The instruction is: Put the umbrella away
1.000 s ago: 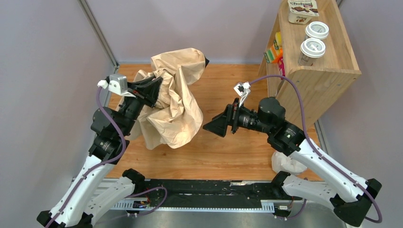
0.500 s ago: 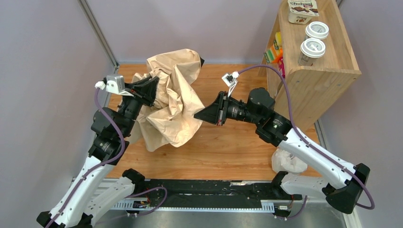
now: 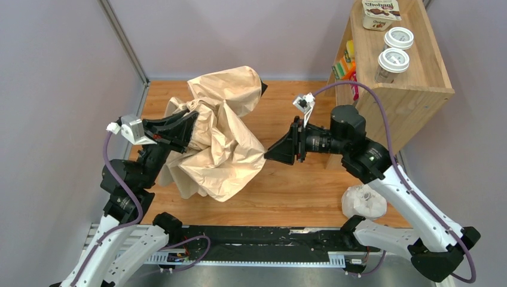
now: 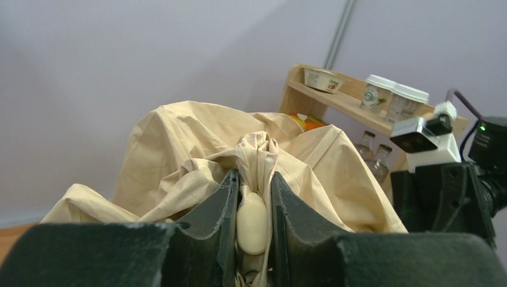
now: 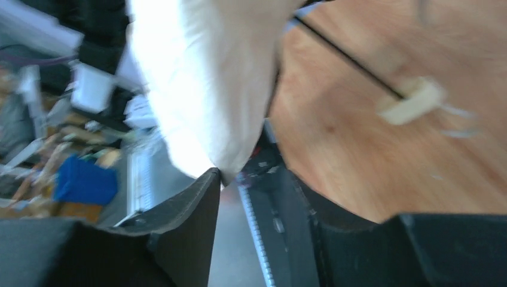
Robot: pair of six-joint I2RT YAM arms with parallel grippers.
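Left gripper (image 4: 252, 179): clamped on bunched folds of the pale beige fabric umbrella (image 3: 224, 143), which is held over the wooden table (image 3: 299, 191). Right gripper (image 3: 269, 156): jaws apart, at the canopy's right hem. Thin dark shaft (image 5: 347, 60) and light wooden knob (image 5: 412, 101) lie just beyond it, under the fabric.

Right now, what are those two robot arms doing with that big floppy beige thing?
They are handling an umbrella. The left gripper is shut on a bunch of its beige fabric. The right gripper is at the fabric's edge on the other side. A corner hangs between its fingers, but I can't tell whether it has pinched it. The umbrella is a loose heap over the table, not folded or put away yet.
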